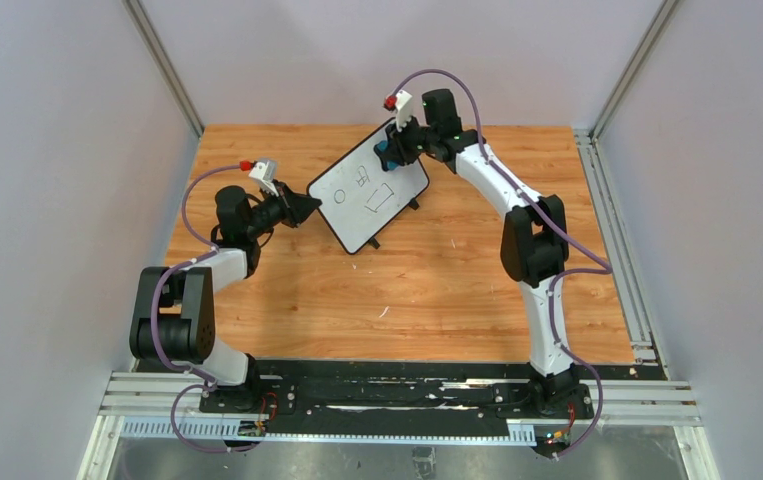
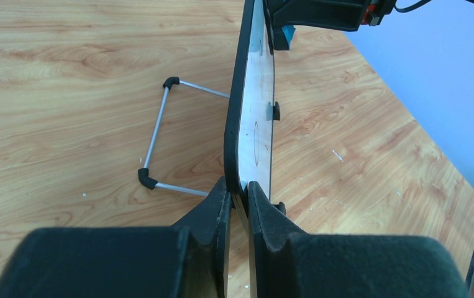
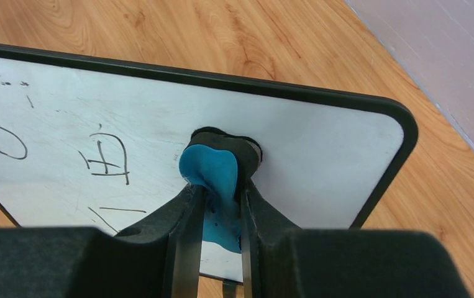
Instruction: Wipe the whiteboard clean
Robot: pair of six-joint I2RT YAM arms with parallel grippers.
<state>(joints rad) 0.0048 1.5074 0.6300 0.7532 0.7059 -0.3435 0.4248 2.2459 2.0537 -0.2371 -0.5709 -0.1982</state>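
The whiteboard [image 1: 369,198] stands tilted on the wooden table, with black drawn shapes on its face: a circle, a boxy scribble and a slanted rectangle. My left gripper [image 1: 307,207] is shut on its left edge; in the left wrist view the fingers clamp the black frame [image 2: 231,143] edge-on. My right gripper [image 1: 394,150] is shut on the blue eraser [image 3: 212,180] and presses it against the board's upper right area [image 3: 321,149], right of the scribble. The eraser also shows in the top view [image 1: 385,153].
A wire stand leg [image 2: 154,136] with black caps props the board from behind. Small black feet [image 1: 374,243] rest on the table. Grey walls enclose the table on three sides; a metal rail [image 1: 617,230] runs along its right edge.
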